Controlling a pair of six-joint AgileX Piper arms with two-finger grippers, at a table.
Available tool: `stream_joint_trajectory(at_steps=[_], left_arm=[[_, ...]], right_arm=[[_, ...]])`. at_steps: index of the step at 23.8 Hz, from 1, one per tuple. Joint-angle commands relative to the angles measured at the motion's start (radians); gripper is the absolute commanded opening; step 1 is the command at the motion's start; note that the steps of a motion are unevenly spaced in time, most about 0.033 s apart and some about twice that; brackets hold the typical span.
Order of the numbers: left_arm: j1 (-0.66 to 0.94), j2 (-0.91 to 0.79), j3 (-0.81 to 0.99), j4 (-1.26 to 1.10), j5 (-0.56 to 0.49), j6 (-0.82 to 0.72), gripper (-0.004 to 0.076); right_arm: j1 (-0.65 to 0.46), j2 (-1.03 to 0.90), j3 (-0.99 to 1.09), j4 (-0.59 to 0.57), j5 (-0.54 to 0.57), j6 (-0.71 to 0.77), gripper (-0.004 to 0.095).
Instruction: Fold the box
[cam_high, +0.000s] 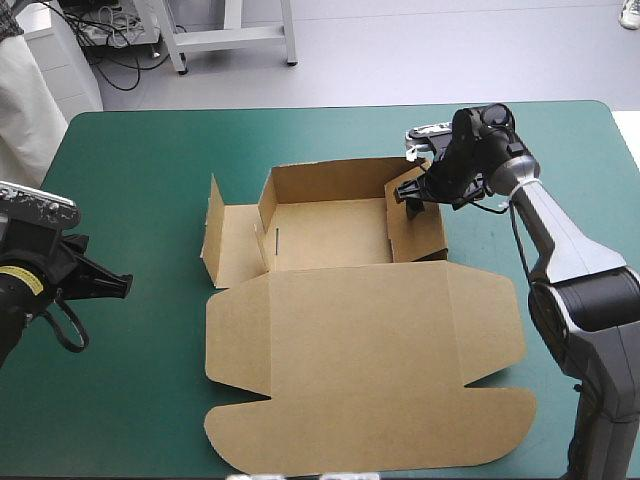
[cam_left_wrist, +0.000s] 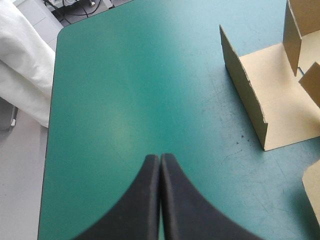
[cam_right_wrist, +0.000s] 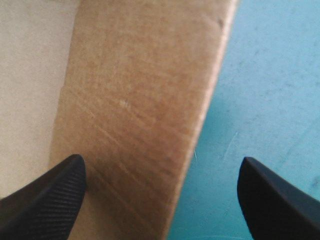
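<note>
Table (cam_high: 140, 150), teal-green cover: 1.
Box (cam_high: 360, 340), brown board: 1, at the table's centre, its flat lid toward 6 o'clock.
Grippers: 2. The left gripper (cam_high: 127, 285) is at 9 o'clock, fingertips pressed together. The right gripper (cam_high: 410, 200) is at 1 o'clock, fingertips spread.
Black fingers (cam_left_wrist: 185, 210): 4, two per gripper.

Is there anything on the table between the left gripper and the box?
Nothing visible. Only bare teal-green cover lies between the shut left gripper and the raised left flap of the box. The right gripper is at the right wall, open, one finger on each side of it.
</note>
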Motion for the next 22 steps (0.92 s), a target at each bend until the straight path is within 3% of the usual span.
stream_joint_trajectory(at_steps=[1,4,7,9,10,11,12,14,22], left_arm=[[-0.002,-0.008,-0.027,0.013,-0.055,-0.012,-0.0032],[-0.002,-0.008,-0.027,0.013,-0.052,-0.012,-0.0032],[-0.002,-0.008,-0.027,0.013,-0.047,-0.012,-0.0032],[-0.002,-0.008,-0.027,0.013,-0.047,-0.012,-0.0032],[-0.002,-0.008,-0.027,0.013,-0.045,-0.012,-0.0032],[-0.002,-0.008,-0.027,0.013,-0.042,-0.012,-0.0032],[-0.002,-0.008,-0.027,0.013,-0.03,-0.012,-0.0032],[-0.002,-0.008,-0.027,0.013,-0.019,-0.012,-0.0032],[-0.002,-0.008,-0.027,0.013,-0.022,-0.037,-0.0032]], right_arm=[[-0.003,-0.034,-0.032,0.008,0.007,-0.002,0.0761],[-0.003,-0.014,-0.034,0.01,0.007,-0.004,0.0759],[-0.003,-0.012,-0.034,0.01,0.003,-0.004,0.0674],[-0.003,-0.012,-0.034,0.008,-0.002,-0.004,0.0536],[-0.003,-0.012,-0.034,0.004,-0.002,-0.004,0.0379],[-0.003,-0.012,-0.034,0.004,-0.002,-0.004,0.029],[-0.003,-0.012,-0.034,0.004,-0.006,-0.004,0.0115],[-0.003,-0.012,-0.034,0.004,-0.01,-0.006,-0.0024],[-0.005,-0.053,-0.034,-0.003,0.007,-0.029,-0.002]])
